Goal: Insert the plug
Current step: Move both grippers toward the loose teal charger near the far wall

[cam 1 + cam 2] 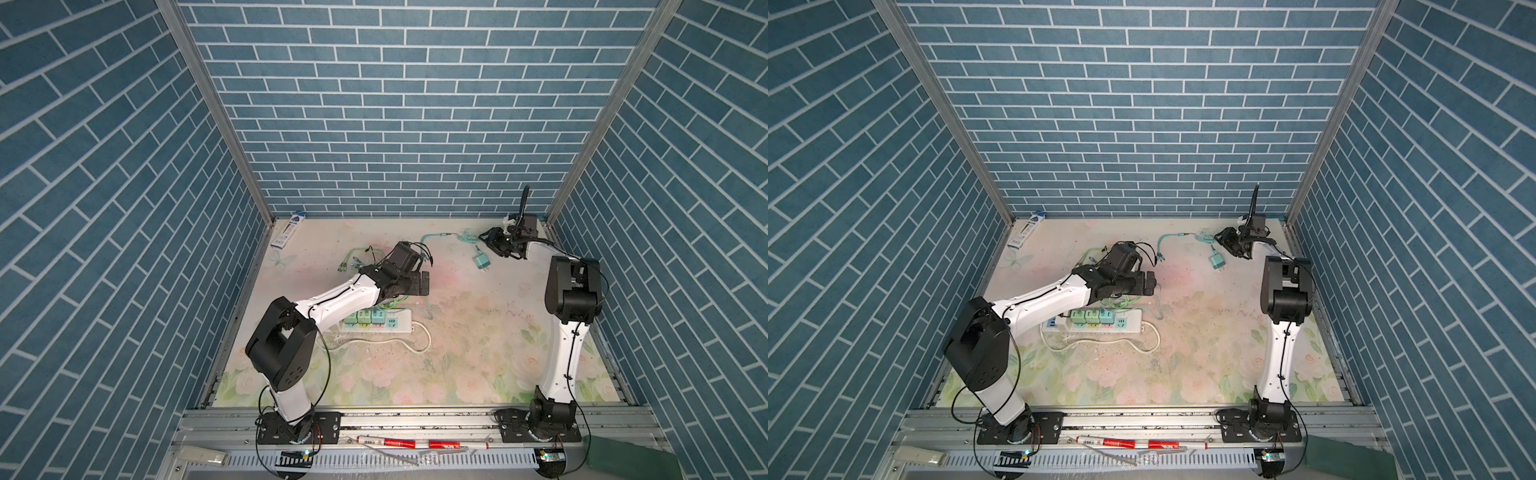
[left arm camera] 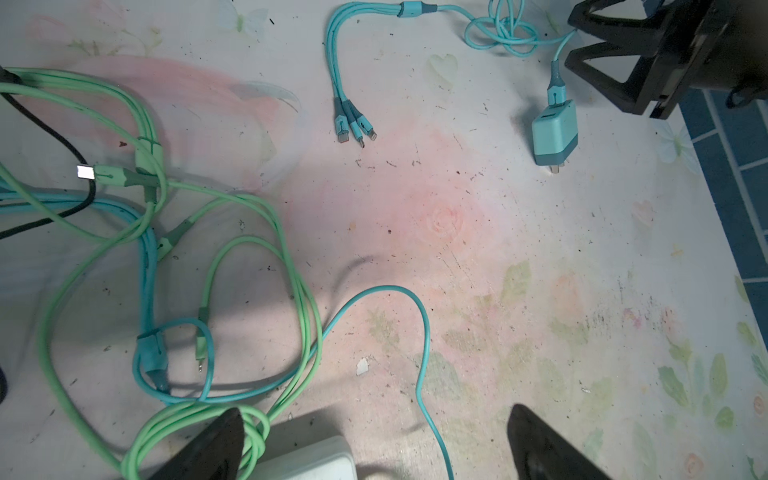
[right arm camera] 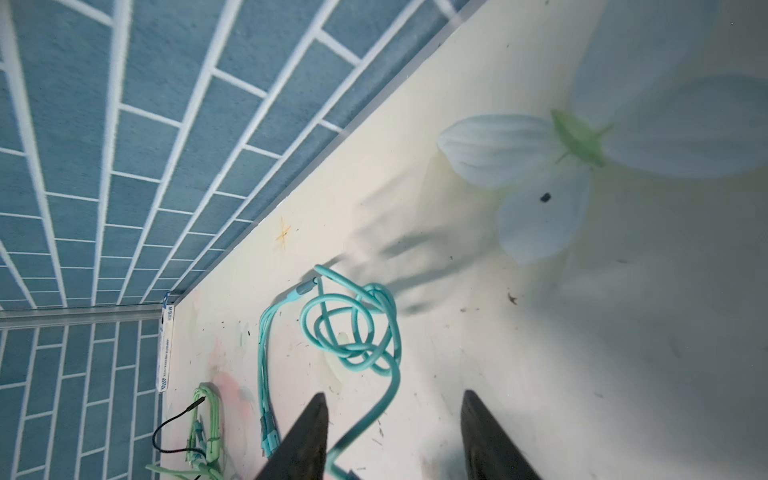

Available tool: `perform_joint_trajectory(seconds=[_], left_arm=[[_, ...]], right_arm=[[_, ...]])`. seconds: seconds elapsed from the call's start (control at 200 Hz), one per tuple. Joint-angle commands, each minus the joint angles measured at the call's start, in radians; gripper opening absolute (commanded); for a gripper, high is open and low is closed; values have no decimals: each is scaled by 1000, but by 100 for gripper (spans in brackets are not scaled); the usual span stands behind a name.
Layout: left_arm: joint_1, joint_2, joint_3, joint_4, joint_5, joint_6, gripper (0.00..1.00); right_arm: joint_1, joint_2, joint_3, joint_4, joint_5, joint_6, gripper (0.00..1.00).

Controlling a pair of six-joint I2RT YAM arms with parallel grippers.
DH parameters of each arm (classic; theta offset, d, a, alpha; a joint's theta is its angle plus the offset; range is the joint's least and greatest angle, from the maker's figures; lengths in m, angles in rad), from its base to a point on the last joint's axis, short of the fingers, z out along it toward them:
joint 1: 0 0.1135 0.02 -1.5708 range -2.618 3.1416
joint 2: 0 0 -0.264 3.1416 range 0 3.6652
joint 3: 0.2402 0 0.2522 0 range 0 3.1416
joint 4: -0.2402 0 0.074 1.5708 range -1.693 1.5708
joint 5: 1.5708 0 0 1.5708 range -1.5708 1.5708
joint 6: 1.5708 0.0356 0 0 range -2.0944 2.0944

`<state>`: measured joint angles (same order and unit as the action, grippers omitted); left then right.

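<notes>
The teal plug (image 1: 482, 262) (image 1: 1217, 262) (image 2: 555, 133) lies flat on the floral mat at the back right, prongs toward the front. Its teal cable (image 3: 353, 328) is knotted behind it. My right gripper (image 1: 486, 240) (image 1: 1220, 237) (image 3: 394, 394) (image 2: 573, 41) is low just behind the plug. Its jaws are apart, and the cable runs loosely between them. The white power strip (image 1: 376, 323) (image 1: 1105, 324) (image 2: 307, 461) lies at centre left with three chargers plugged in and a free socket (image 1: 392, 321) at its right end. My left gripper (image 1: 424, 284) (image 1: 1150, 284) (image 2: 376, 411) hovers open and empty behind the strip.
Tangled green and teal cables (image 1: 357, 262) (image 2: 166, 249) lie behind the strip, and its white cord (image 1: 399, 340) loops in front. A pen box (image 1: 288, 235) lies at the back left corner. Brick-pattern walls enclose three sides. Markers (image 1: 399, 442) lie on the front rail.
</notes>
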<state>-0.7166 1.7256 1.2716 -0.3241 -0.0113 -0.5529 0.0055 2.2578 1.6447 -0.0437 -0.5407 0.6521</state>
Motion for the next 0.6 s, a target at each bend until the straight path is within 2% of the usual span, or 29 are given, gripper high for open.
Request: perform_joint_trajectory(seconds=[0.0, 0.3, 0.49, 0.595], left_arm=[[0, -21, -18, 10, -24, -3, 100], [0, 23, 29, 42, 18, -1, 100], [0, 59, 72, 49, 53, 3, 100], [-3, 89, 92, 53, 86, 0, 100]], right_arm=[[5, 29, 30, -18, -73, 52, 52], [16, -57, -209, 103, -119, 102, 52], [40, -195, -474, 312, -119, 244, 52], [65, -280, -614, 392, -73, 319, 52]])
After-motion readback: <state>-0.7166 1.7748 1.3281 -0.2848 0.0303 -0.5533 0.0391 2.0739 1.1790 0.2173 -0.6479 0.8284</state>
